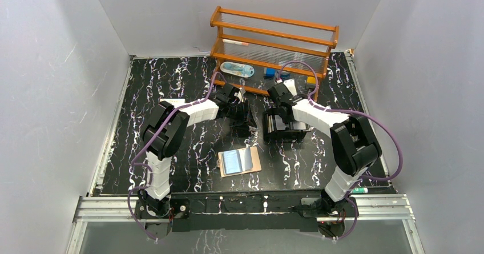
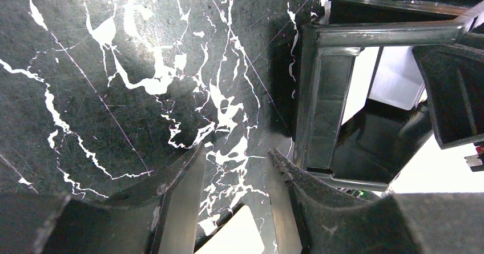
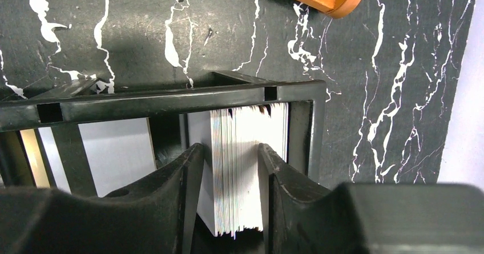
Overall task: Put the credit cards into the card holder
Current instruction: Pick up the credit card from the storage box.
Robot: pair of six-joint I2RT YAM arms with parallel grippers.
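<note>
Blue card (image 1: 236, 161) lay on the wallet (image 1: 256, 162) by the near edge. Beyond it, your left fingers (image 2: 182, 202) gaped empty; right fingers (image 3: 191, 174) straddled a white stack (image 3: 237, 168) in the holder (image 3: 171, 97), gripping or not I cannot tell.

We see table (image 1: 171, 83): black marble-look sheet, white veins, matt, finely scratched. Card holder (image 3: 171, 97): black plastic, smooth, slight sheen. Card stack (image 3: 245, 162) in it: thin white-edged sheets, plastic or paper we can't tell. Right hand (image 3: 229, 151) fingers (image 3: 171, 197): black, matt, grainy. Rack (image 1: 274, 34): orange-brown wood, glossy varnish. Light blue card (image 1: 237, 161): glossy, catches light. Tan wallet (image 1: 255, 161): matt, leather-like.
</note>
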